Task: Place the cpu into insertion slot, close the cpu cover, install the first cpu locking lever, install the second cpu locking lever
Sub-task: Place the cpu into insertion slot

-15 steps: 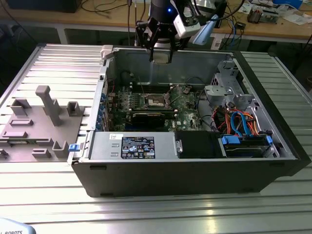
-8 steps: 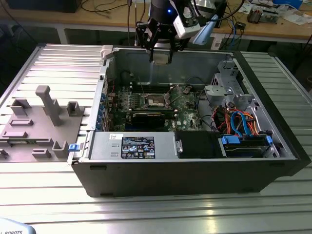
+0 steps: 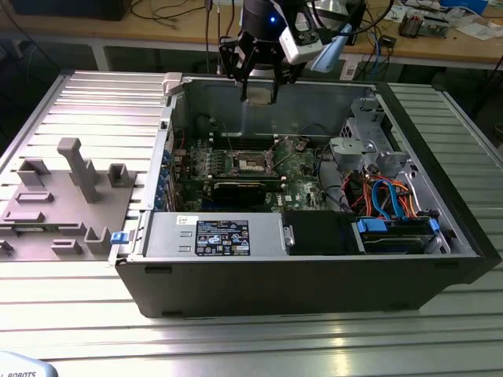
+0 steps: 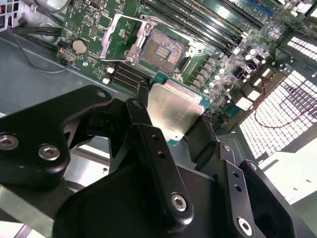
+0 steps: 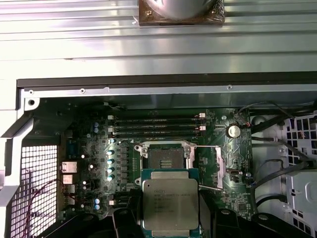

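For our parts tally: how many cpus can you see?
1. The cpu is clamped in the gripper, held above the board, short of the empty slot. The case could hide others.

Exterior view overlooks the case (image 3: 314, 283); both wrist views share the insertion slot (image 4: 163, 49) (image 5: 167, 157).

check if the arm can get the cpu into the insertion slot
Probably yes: the end effector holds the cpu, the cpu cover is swung open and nothing blocks the bare insertion slot.

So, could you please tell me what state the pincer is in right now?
Pincer: closed on the cpu, which is not yet in the insertion slot.
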Tool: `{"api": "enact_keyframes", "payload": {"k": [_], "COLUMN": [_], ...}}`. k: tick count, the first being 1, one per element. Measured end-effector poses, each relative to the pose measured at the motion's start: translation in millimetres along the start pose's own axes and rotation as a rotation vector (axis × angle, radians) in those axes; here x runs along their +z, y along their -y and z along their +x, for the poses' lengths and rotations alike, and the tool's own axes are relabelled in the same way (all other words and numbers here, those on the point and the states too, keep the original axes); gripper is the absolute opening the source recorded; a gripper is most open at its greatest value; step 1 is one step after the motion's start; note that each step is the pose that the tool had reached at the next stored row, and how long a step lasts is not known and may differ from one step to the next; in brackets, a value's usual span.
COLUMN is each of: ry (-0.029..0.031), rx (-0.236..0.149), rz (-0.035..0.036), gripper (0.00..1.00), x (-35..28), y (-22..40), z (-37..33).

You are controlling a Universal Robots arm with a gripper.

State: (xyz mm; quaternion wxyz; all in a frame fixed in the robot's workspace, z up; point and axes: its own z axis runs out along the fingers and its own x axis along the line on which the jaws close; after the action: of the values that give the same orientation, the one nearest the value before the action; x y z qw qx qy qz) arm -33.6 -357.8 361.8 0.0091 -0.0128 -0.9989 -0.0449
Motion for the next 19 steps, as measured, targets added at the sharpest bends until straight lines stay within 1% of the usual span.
{"api": "enact_keyframes", "payload": {"k": [6, 8, 19], "ry": [0.0, 0.0, 0.0], "rx": [0.0, 0.0, 0.0], "rz": [0.0001, 0.0001, 0.0001], "gripper": [0.55, 0.55, 0.55], "x": [1.0, 3.0, 6.0], "y": [0.1, 0.3, 0.5], "z": [0.0, -0.1, -0.1]}}
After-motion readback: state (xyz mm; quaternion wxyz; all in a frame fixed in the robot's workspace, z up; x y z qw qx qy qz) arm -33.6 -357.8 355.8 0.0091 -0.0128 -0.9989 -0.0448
